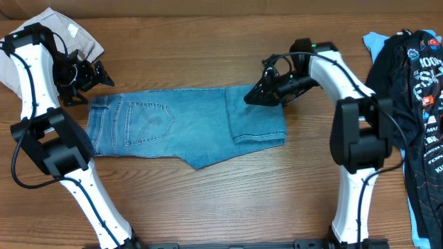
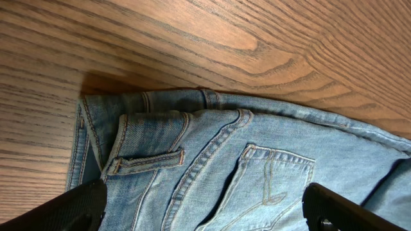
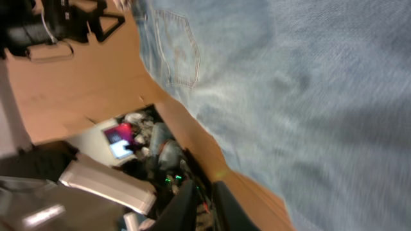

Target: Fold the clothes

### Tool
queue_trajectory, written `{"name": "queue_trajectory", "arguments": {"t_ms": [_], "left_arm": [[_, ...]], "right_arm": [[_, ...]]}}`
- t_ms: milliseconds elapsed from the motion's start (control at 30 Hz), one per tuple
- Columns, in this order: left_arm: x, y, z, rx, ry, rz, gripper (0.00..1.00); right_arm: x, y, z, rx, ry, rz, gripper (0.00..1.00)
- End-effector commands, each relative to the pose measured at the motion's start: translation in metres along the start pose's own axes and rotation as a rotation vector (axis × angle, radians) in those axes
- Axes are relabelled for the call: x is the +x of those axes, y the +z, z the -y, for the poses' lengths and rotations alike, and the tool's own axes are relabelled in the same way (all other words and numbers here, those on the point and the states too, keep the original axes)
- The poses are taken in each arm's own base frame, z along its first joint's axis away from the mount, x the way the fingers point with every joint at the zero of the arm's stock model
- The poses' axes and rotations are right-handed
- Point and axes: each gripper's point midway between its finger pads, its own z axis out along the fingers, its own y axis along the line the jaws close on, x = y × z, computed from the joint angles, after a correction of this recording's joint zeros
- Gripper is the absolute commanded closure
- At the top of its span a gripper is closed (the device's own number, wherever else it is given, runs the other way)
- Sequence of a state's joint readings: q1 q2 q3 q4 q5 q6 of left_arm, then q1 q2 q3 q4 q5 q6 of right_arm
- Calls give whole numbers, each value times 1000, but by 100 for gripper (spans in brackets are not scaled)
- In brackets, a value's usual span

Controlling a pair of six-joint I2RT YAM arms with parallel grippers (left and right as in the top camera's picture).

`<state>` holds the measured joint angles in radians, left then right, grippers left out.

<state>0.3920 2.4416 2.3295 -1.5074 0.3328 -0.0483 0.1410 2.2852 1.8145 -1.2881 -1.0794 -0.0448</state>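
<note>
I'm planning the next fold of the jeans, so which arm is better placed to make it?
Probably right: the right gripper is raised above the folded leg end of the jeans, fingers nearly together. The left gripper hangs open by the waistband, gripping nothing.

Overhead top-down, wrist views close on jeans (image 2: 257, 160)

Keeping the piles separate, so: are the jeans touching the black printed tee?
Apart. Overhead view shows bare table between the jeans and the black tee.
</note>
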Motion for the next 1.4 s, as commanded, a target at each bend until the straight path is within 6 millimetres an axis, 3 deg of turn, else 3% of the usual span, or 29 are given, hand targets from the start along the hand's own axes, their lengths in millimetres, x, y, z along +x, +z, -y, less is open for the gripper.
{"name": "queue_trajectory", "arguments": {"t_ms": [0,67,233,433,600,667,833,1067,1133,1167,1233,1267,1367], "left_arm": [[2,-7,5,-3,32,13,0],[1,-7,5,-3,32,14,0],[2,-7,5,-3,32,13,0],[1,-7,5,-3,33,16,0],[1,-7,5,-3,33,16,0],[1,-7,5,-3,33,16,0],[1,-7,5,-3,33,16,0],[1,-7,5,-3,33,16,0],[1,-7,5,-3,32,16,0],[1,-7,5,-3,32,16,0],[1,-7,5,-3,32,16,0],[1,-7,5,-3,32,16,0],[1,-7,7,-3,35,15,0]], "right_arm": [[3,-11,2,134,-72,20,79],[10,-6,14,153,-41,1,72],[23,8,43,152,12,-28,70],[34,28,82,153,69,-21,59],[46,39,104,153,69,-22,61],[46,36,104,152,78,-20,68],[37,20,89,167,55,3,71],[26,-28,54,334,-7,74,70],[22,-46,49,411,-23,109,61],[19,-58,51,465,-27,133,50],[14,-75,59,547,-33,171,24],[11,-81,64,577,-32,187,1],[5,-95,77,604,-16,221,0]]}}
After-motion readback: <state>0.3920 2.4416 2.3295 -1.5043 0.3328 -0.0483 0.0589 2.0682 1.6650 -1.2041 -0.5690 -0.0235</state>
